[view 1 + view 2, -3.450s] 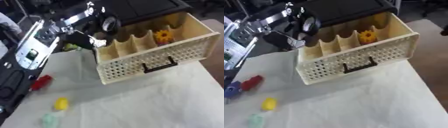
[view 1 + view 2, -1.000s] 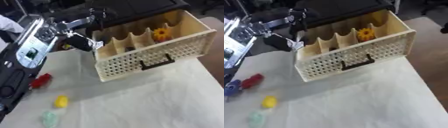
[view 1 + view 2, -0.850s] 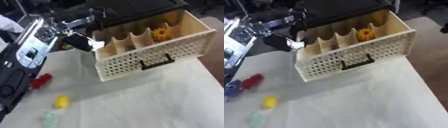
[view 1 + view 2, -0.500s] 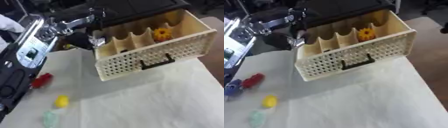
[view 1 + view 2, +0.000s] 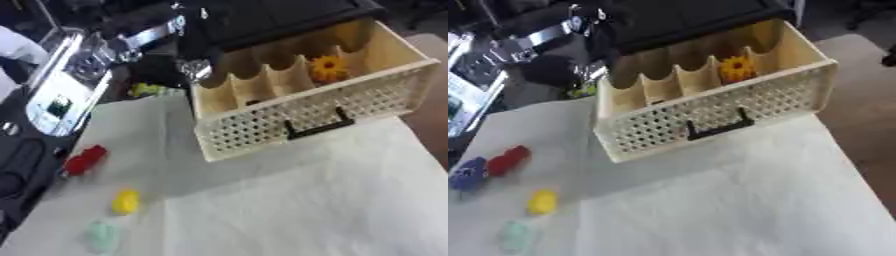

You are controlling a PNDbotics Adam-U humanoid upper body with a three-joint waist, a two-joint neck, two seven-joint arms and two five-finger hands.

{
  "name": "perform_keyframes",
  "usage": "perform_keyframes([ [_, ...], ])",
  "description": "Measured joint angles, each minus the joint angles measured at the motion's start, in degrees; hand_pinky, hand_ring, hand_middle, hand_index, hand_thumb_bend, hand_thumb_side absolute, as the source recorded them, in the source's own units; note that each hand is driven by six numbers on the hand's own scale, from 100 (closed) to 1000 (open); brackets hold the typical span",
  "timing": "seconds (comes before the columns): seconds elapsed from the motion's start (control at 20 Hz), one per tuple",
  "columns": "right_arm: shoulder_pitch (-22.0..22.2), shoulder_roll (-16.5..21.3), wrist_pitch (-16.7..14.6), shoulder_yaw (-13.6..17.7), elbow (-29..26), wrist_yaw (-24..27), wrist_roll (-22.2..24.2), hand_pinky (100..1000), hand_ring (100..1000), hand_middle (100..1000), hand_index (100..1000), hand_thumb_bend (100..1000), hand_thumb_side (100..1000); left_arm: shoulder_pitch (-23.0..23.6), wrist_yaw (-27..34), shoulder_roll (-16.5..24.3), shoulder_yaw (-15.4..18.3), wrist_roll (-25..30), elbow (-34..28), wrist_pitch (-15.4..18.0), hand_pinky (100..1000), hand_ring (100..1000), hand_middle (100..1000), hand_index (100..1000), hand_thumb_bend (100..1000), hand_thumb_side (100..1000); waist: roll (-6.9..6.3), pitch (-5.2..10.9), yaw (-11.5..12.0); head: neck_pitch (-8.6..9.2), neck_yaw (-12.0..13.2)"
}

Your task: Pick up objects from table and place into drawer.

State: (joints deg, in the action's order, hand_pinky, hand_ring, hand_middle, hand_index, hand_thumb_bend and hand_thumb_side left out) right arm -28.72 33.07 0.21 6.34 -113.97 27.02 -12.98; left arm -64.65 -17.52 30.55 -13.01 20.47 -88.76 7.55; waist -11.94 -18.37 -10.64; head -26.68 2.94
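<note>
The cream perforated drawer [image 5: 308, 105] stands pulled out of a black cabinet [image 5: 280, 15], with a black handle [image 5: 315, 128] on its front. An orange flower-shaped object [image 5: 328, 67] lies in one of its right compartments. On the white cloth at the left lie a red object [image 5: 85, 160], a yellow one [image 5: 125, 201], a pale green one [image 5: 102, 235] and a blue one [image 5: 467, 174]. My left hand [image 5: 192, 52], dark and blurred, hangs at the drawer's back left corner, above its leftmost compartment. Nothing shows what it holds. My right hand does not show.
A silver panel with a small screen [image 5: 59, 100] is part of my left arm, reaching over the table's left side. A small yellow-green thing [image 5: 149, 90] sits just left of the drawer at the cloth's far edge. The white cloth [image 5: 306, 200] stretches in front of the drawer.
My left hand has moved only a little up, at the drawer's back left corner. The objects on the cloth have stayed put.
</note>
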Motion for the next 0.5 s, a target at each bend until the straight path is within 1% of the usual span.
perform_keyframes([
  [0.1,0.11,0.08,-0.42,0.14,0.00,0.00,-0.37,571,548,340,677,100,932,2.30,7.50,1.51,1.66,-7.22,-6.61,-2.65,388,665,725,901,100,778,0.65,0.56,0.50,-0.96,-0.16],
  [0.25,0.54,0.54,-1.19,0.35,0.00,0.16,-0.99,572,549,342,677,100,937,6.49,18.65,4.01,3.76,-18.22,-16.35,-4.51,363,621,679,871,100,803,1.34,1.19,1.18,-2.30,-0.49],
  [0.35,0.57,0.64,-1.63,0.37,0.00,0.33,-1.30,572,549,343,677,100,940,9.34,25.67,5.29,5.00,-24.54,-21.30,-4.22,362,606,658,865,100,811,2.09,1.71,1.54,-3.19,-0.52],
  [0.5,1.03,1.07,-2.24,0.39,0.00,0.36,-1.64,572,549,342,677,100,945,13.54,33.84,6.66,6.69,-30.52,-24.27,-1.82,358,591,638,852,100,810,3.52,2.21,2.39,-4.25,-0.51],
])
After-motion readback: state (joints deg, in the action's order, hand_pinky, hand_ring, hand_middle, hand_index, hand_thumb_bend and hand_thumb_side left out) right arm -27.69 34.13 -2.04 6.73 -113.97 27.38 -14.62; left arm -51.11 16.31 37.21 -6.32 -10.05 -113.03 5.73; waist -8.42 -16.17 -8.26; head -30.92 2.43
